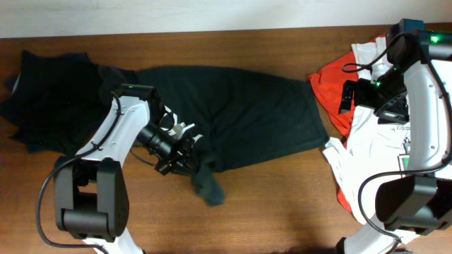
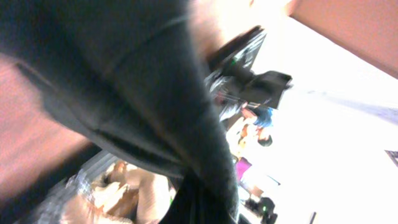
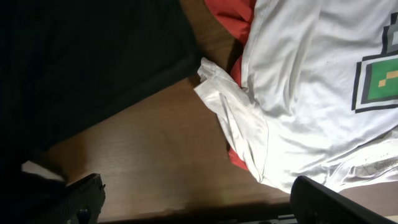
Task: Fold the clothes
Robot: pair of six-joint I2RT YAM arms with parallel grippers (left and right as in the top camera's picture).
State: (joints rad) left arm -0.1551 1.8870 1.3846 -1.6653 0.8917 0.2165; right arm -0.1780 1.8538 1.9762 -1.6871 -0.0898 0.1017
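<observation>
Your left gripper point(image 1: 189, 154) sits at the lower left edge of the dark green shirt point(image 1: 247, 106), which lies spread across the middle of the table point(image 1: 282, 204). I judge it clamped on a bunched fold there: in the wrist view cloth drapes right across the lens and hides the fingers. Expect the shirt to be light, limp and quick to sag or slip, so take it by a hem or seam, not by loose middle fabric. Your right gripper point(image 3: 196, 186) stands wide apart and holds nothing, hovering over bare wood between the shirt's right edge and the white shirt point(image 3: 298, 74) heaped at the right of the frame.
</observation>
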